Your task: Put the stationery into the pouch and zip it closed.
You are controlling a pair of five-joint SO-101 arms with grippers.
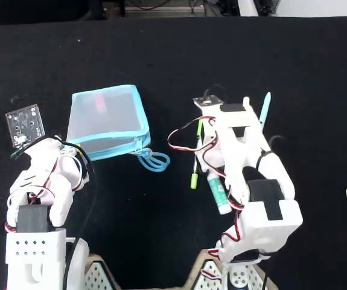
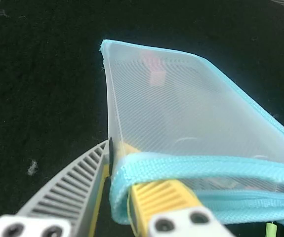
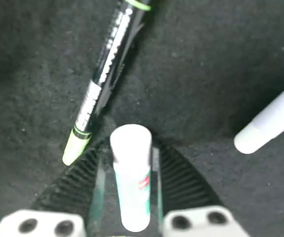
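Now, left hand (image 2: 118,168) clamped on pouch (image 2: 181,118) corner, right hand (image 3: 129,146) closed around glue stick (image 3: 130,187), pen (image 3: 107,74) just beside.

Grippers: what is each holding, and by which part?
Left gripper clamps the mesh pouch at a corner of its zipper edge. Right gripper grips the glue stick around its body, white end sticking out.

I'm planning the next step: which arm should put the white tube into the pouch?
Right, probably. The right pincer is shut on the white tube; the left pincer grips the pouch by its blue edge, so it is occupied.
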